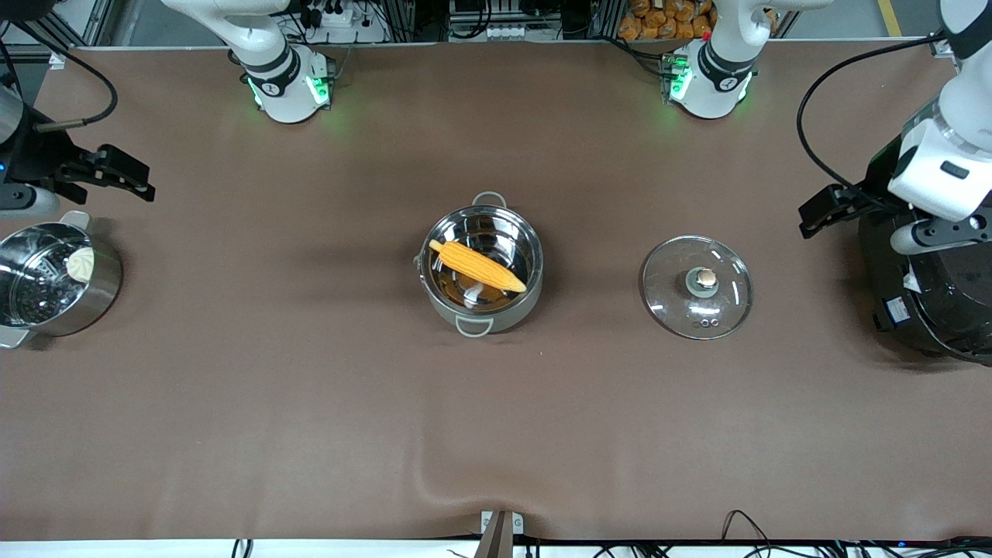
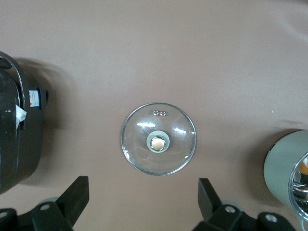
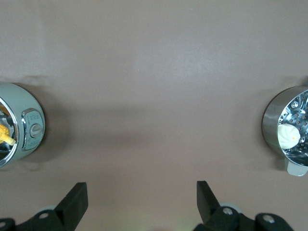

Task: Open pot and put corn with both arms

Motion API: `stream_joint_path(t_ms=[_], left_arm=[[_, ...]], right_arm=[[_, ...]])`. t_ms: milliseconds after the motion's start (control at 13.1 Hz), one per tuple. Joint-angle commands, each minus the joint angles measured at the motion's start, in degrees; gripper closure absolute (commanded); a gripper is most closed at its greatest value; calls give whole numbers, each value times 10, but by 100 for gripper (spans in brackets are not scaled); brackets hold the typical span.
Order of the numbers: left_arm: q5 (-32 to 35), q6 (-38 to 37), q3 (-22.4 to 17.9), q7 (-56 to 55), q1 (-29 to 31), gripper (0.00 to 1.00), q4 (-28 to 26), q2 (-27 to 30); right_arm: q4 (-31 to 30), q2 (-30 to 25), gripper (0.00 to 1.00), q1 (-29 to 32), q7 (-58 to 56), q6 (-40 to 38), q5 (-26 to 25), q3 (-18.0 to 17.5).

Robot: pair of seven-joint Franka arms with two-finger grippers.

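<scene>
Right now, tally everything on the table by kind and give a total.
Steel pots: 2, the open shiny pot and the steamer pot
Glass lid with copper knob: 1
Yellow-orange corn cob: 1
White bun: 1
Black rice cooker: 1
Total: 6

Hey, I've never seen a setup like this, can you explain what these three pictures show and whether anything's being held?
Two white robot arms stand at a brown table. One picture looks down from a high camera facing them; the other two come from cameras on each arm's wrist.

In the middle sits a round shiny steel pot with a yellow-orange corn cob inside. Its glass lid lies beside it, toward the left arm's end. A steel steamer pot with a white bun and a black rice cooker stand at the ends.

The left gripper and right gripper hold nothing, jaws open.
</scene>
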State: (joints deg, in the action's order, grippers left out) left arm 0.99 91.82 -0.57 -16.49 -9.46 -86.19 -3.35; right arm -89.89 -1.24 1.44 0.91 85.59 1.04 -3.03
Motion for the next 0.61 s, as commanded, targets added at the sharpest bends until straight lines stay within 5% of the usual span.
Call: stream_joint_path(t_ms=[0, 535], left_arm=[[4, -11, 6, 32, 9, 0, -11, 26], [2, -16, 32, 79, 46, 0, -40, 62]], right_arm=[[-19, -15, 0, -14, 6, 1, 6, 21], [-19, -15, 0, -13, -26, 0, 6, 49]])
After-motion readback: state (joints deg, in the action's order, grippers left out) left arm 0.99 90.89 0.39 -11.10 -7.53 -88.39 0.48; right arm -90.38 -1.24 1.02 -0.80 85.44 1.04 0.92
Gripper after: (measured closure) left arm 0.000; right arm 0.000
